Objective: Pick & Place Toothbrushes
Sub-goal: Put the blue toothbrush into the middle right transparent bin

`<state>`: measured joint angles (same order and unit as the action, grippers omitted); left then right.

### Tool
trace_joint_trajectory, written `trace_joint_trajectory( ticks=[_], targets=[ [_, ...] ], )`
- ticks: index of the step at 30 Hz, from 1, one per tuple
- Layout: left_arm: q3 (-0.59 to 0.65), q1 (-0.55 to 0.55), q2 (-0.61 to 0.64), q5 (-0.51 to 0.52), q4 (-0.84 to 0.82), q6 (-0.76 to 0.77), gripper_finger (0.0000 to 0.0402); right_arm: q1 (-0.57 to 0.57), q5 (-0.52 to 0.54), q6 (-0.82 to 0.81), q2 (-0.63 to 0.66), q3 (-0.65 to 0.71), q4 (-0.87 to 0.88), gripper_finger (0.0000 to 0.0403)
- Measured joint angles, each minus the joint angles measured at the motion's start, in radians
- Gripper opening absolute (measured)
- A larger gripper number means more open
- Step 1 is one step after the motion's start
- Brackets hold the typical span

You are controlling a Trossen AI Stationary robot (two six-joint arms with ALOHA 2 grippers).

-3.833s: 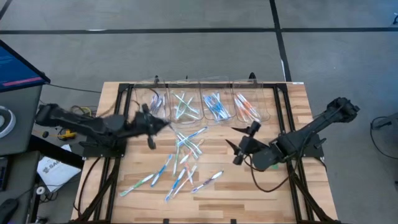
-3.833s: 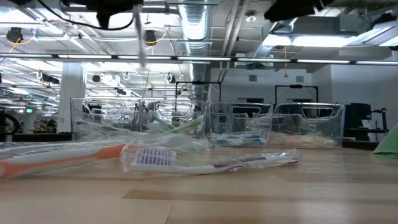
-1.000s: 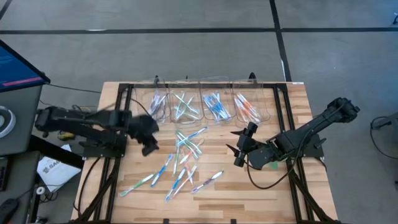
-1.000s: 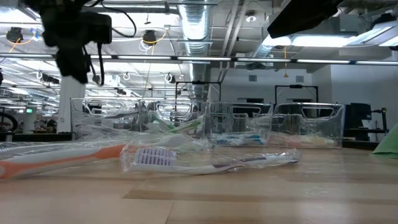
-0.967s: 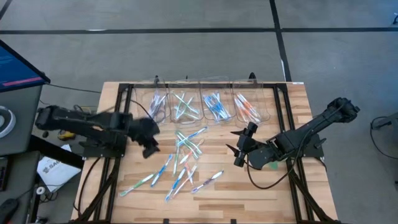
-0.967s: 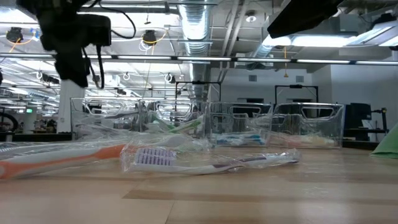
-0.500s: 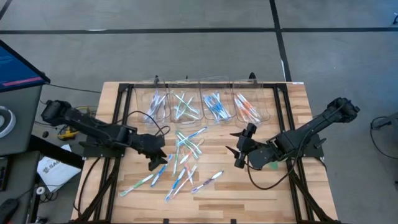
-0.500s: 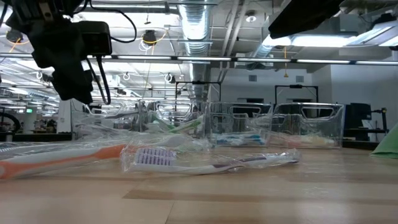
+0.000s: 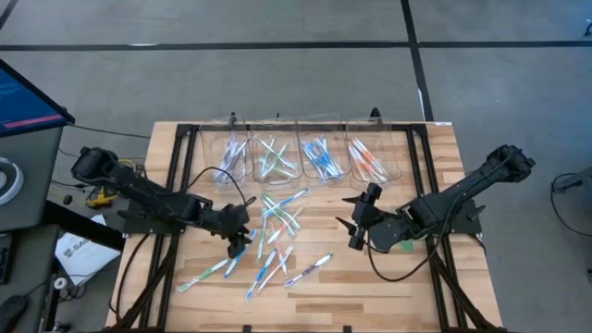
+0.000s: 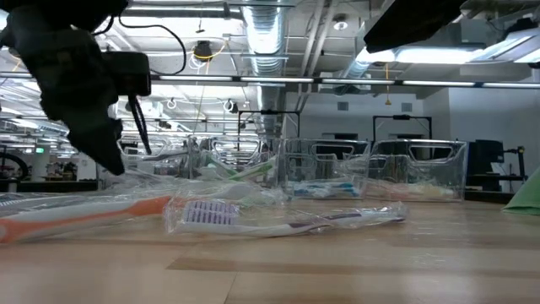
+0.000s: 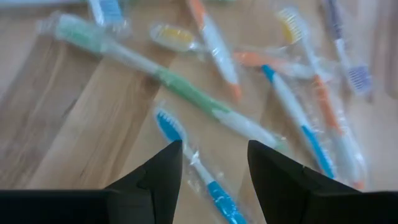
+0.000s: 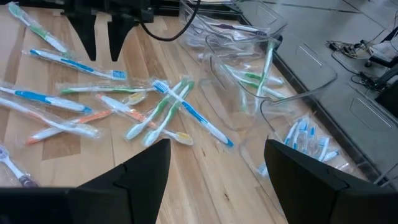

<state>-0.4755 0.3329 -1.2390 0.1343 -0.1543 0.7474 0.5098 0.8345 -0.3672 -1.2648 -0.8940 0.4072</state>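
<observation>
Loose wrapped toothbrushes (image 9: 273,236) lie scattered flat on the wooden table. My left gripper (image 9: 237,237) hangs open, pointing steeply down, over the pile's left side. In the left wrist view its fingers (image 11: 168,171) stand on either side of a blue toothbrush (image 11: 194,163), a little above it. The right wrist view shows that same gripper (image 12: 104,46) just clear of the brush (image 12: 74,64). My right gripper (image 9: 345,213) hovers open at the pile's right, holding nothing. Four clear bins (image 9: 301,157) at the far edge hold sorted toothbrushes.
An orange toothbrush (image 10: 76,215) and a purple one (image 10: 278,218) lie close to the low camera. A green edge (image 10: 527,196) shows at that view's right. Black frame rails (image 9: 176,231) run along both table sides. Bare wood lies near the front edge (image 9: 370,296).
My left gripper has come down and toward the table's near edge and slightly right, from beside the bins to just above the loose toothbrushes, and has opened. The toothbrush it held is now in the left bin; the loose ones have not moved.
</observation>
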Motion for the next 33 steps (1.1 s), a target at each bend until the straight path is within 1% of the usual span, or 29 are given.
trace_joint_trajectory(
  ticks=[3, 8, 13, 16, 18, 20, 26, 27, 33],
  targets=[
    [0.0, 0.017, -0.042, 0.027, 0.002, 0.036, 0.0176, 0.0, 0.0, 0.0, 0.0, 0.0, 0.0, 0.0255],
    [0.0, 0.022, -0.106, 0.032, 0.006, 0.103, 0.0176, 0.0, 0.0, 0.0, 0.0, 0.0, 0.0, 0.0255],
    [-0.005, 0.023, -0.163, 0.035, 0.012, 0.123, 0.0176, 0.0, 0.0, 0.0, 0.0, 0.0, 0.0, 0.0255],
    [-0.006, 0.023, -0.183, 0.039, 0.013, 0.13, 0.0165, 0.0, 0.0, 0.0, 0.0, 0.0, 0.0, 0.0255],
    [-0.006, 0.024, -0.185, 0.042, 0.013, 0.132, 0.0148, 0.0, 0.0, 0.0, 0.0, 0.0, 0.0, 0.0255],
    [-0.005, 0.028, -0.185, 0.05, 0.012, 0.132, 0.0122, 0.0, 0.0, 0.0, 0.0, 0.0, 0.0, 0.0255],
    [-0.002, 0.038, -0.18, 0.077, 0.004, 0.134, 0.0019, 0.0, 0.0, 0.0, 0.0, 0.0, 0.0, 0.0255],
    [-0.002, 0.038, -0.18, 0.076, 0.006, 0.135, 0.0011, 0.0, 0.0, 0.0, 0.0, 0.0, 0.0, 0.0255],
    [-0.002, 0.038, -0.17, 0.076, 0.009, 0.162, 0.0005, 0.0, 0.0, -0.029, 0.0, 0.0, -0.004, 0.0255]
  ],
)
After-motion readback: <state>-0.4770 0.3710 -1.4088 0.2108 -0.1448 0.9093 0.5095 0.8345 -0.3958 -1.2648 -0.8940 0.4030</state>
